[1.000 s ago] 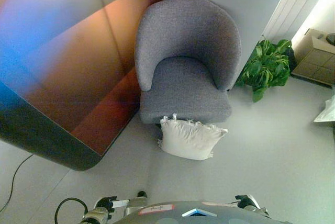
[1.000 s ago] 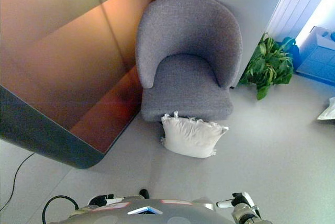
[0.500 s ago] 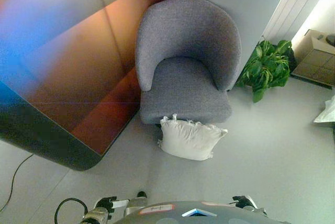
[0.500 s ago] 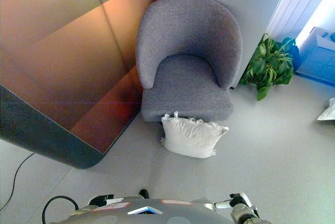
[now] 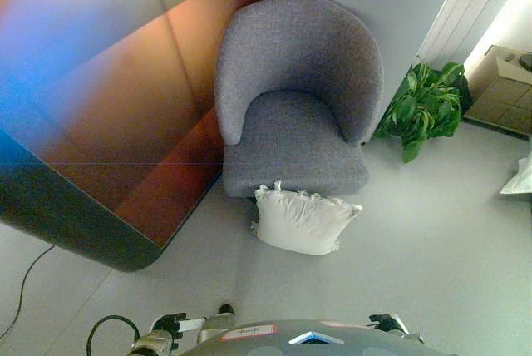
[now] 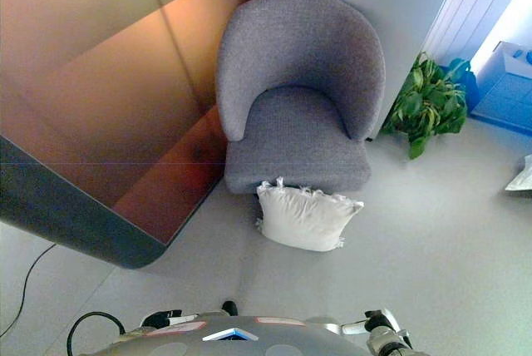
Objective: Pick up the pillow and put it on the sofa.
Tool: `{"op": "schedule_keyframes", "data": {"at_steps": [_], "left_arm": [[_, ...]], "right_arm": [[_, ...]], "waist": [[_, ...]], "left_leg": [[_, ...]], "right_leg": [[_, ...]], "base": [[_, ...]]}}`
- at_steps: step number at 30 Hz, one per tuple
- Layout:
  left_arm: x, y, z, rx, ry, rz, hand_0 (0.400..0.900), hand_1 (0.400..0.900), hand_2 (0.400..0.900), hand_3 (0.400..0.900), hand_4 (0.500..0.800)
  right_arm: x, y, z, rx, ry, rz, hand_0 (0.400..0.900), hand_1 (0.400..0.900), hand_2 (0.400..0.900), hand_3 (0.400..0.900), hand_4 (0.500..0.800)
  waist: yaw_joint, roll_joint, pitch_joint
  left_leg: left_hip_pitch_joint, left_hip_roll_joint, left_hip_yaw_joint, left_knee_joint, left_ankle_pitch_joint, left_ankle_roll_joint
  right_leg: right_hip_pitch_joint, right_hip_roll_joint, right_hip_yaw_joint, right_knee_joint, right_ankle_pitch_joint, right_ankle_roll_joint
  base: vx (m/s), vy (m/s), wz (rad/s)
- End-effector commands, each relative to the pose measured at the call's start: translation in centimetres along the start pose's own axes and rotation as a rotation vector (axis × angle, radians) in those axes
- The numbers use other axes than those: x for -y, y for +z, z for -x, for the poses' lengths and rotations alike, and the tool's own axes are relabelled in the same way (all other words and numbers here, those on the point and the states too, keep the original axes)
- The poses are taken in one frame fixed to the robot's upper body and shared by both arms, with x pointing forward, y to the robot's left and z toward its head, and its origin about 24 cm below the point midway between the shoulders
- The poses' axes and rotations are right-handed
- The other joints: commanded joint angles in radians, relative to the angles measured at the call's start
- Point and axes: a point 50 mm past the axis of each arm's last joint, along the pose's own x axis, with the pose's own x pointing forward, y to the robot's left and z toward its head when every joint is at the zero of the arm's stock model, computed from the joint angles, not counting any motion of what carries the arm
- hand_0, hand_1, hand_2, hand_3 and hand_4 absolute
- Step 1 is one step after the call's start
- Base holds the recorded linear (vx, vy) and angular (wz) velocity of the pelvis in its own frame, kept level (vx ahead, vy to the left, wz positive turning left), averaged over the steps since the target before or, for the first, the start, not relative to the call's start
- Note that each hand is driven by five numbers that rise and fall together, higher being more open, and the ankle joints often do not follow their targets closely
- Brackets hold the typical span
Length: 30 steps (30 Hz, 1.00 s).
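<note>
A white pillow [image 5: 299,220] with frilled corners lies on the grey floor, leaning against the front of a grey fabric armchair [image 5: 295,98] that serves as the sofa. The chair's seat [image 5: 291,135] has nothing on it. Both my hands are low at the bottom edge of the view, well short of the pillow. Just a small dark part of the left hand [image 5: 169,323] shows at the lower left, and a small dark part of the right hand [image 5: 387,321] at the lower right.
A glossy reddish-brown wall panel [image 5: 125,106] with a dark rounded base [image 5: 75,227] juts out on the left, close to the chair. A green potted plant [image 5: 421,108] stands right of the chair, a cardboard box [image 5: 499,90] and something white [image 5: 520,177] beyond it.
</note>
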Motion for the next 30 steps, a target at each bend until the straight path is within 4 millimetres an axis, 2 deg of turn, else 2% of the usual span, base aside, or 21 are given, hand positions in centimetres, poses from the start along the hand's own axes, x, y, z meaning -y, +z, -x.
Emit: {"op": "schedule_keyframes", "data": {"at_steps": [1,5,6,9,11,13,16,20,23,25,30], "left_arm": [[-0.3,0.8,-0.1,-0.017,0.02,-0.025,0.9,0.9,0.9,0.9,0.8],[0.1,2.2,-0.1,0.019,0.012,-0.002,0.9,0.9,0.9,0.9,0.8],[0.2,2.5,-0.1,0.027,0.006,0.015,0.9,0.9,0.9,0.9,0.8],[0.8,2.1,-0.1,0.025,-0.013,0.059,0.9,0.9,0.9,0.9,0.8],[1.2,1.7,-0.1,0.014,-0.029,0.072,0.9,0.9,0.9,0.9,0.8],[1.3,1.1,-0.1,-0.001,-0.029,0.075,0.9,0.9,0.9,0.9,0.8],[1.5,0.1,0.0,-0.019,-0.032,0.066,0.9,0.9,0.9,0.9,0.8],[1.8,-0.7,0.0,-0.031,-0.039,0.083,0.9,0.9,0.9,0.9,0.8],[1.6,-1.7,0.1,-0.056,-0.032,0.106,0.9,0.9,0.9,0.9,0.8],[1.0,-1.7,0.1,-0.063,-0.022,0.115,0.9,0.9,0.9,0.9,0.8],[-0.3,-0.4,0.0,-0.041,-0.003,0.085,0.9,0.9,0.9,0.9,0.8]], "right_arm": [[1.6,3.4,-0.1,0.089,-0.034,0.004,0.9,0.9,0.9,0.9,0.8],[2.9,4.4,-0.2,0.118,-0.062,-0.012,0.9,0.9,0.9,0.9,0.8],[3.4,4.5,-0.2,0.124,-0.07,-0.004,0.9,0.9,0.9,0.9,0.8],[4.0,4.1,-0.3,0.115,-0.072,0.027,0.9,0.9,0.9,0.9,0.8],[4.2,3.6,-0.4,0.093,-0.066,0.038,0.9,0.9,0.9,0.9,0.8],[4.3,3.4,-0.4,0.087,-0.056,0.043,0.9,0.9,0.9,0.9,0.8],[4.3,3.2,-0.4,0.085,-0.055,0.037,0.9,0.9,0.9,0.9,0.8],[4.2,2.6,-0.4,0.084,-0.054,0.046,0.9,0.9,0.9,0.9,0.8],[3.8,3.1,-0.4,0.108,-0.045,0.068,0.9,0.9,0.9,0.9,0.8],[3.5,3.6,-0.4,0.124,-0.032,0.076,0.9,0.9,0.9,0.9,0.8],[3.3,4.9,-0.2,0.164,-0.024,0.084,0.9,0.9,0.9,0.9,0.8]], "waist": [[-0.008,0.027,0.068],[-0.023,0.008,0.105],[-0.023,-0.005,0.124],[-0.009,-0.006,0.149],[0.008,0.01,0.166],[0.028,0.035,0.174],[0.066,0.042,0.185],[0.084,0.055,0.181],[0.096,0.071,0.161],[0.102,0.072,0.148],[0.124,0.051,0.123]], "left_leg": [[0.07,-0.023,-0.039,0.011,-0.087,0.05],[-0.018,-0.013,-0.064,0.236,-0.122,0.044],[-0.064,-0.008,-0.08,0.377,-0.091,0.04],[-0.173,-0.001,-0.119,0.517,-0.011,0.029],[-0.215,0.036,-0.121,0.433,0.05,0.009],[-0.228,0.088,-0.119,0.26,0.147,-0.024],[-0.273,0.132,-0.133,0.094,0.251,-0.057],[-0.305,0.152,-0.088,0.041,0.262,-0.075],[-0.272,0.128,-0.111,0.032,0.189,-0.055],[-0.265,0.122,-0.107,0.06,0.164,-0.048],[-0.336,0.089,-0.098,0.235,0.084,-0.008]], "right_leg": [[-0.1,0.074,0.034,0.016,0.101,-0.064],[-0.17,0.078,0.057,0.101,0.076,-0.109],[-0.187,0.074,0.055,0.126,0.067,-0.134],[-0.187,0.079,0.065,0.146,0.055,-0.152],[-0.156,0.092,0.083,0.142,0.035,-0.141],[-0.11,0.11,0.087,0.126,0.01,-0.131],[-0.018,0.103,0.102,0.093,-0.02,-0.129],[0.052,0.08,0.101,0.109,-0.084,-0.125],[0.075,0.061,0.115,0.145,-0.118,-0.106],[0.097,0.051,0.115,0.159,-0.139,-0.097],[0.113,-0.002,0.099,0.209,-0.147,-0.064]], "base": [[-0.03,-0.145,-0.08],[-0.06,-0.156,-0.12],[-0.02,-0.154,-0.33],[0.09,-0.091,-0.48],[0.23,0.053,-0.35],[0.31,0.124,-0.2],[0.38,0.131,-0.18],[0.34,0.153,-0.05],[0.38,0.156,-0.17],[0.37,0.141,-0.08],[0.32,0.145,0.18]]}}
